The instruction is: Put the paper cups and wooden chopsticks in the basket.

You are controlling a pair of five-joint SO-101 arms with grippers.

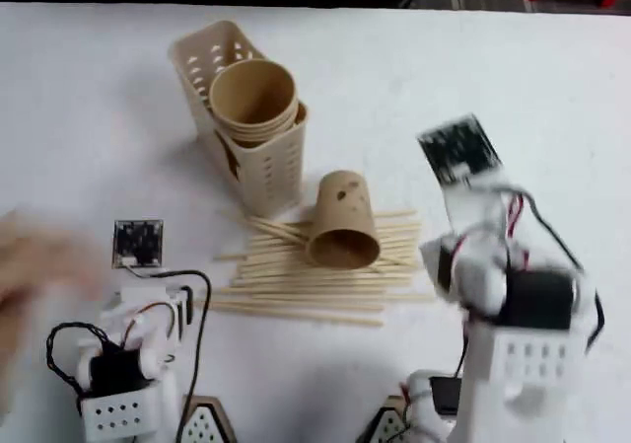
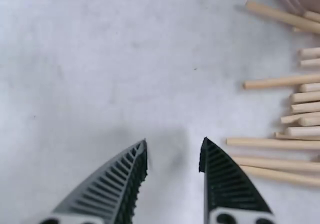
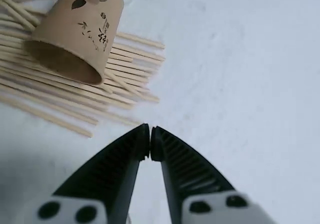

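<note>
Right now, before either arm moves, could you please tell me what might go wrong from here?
The loose paper cup lies on its side on the chopsticks; a nudge could roll it away. The chopsticks lie flat in a loose pile, so a pinch may scatter them. The stacked cups already rise above the basket rim, so another may sit unsteadily.

no word or number legible anywhere, paper cup lying on its side on the wooden chopsticks at mid-table, dark leaf-like shapes and a short column of small script printed on its wall, too small to read
</note>
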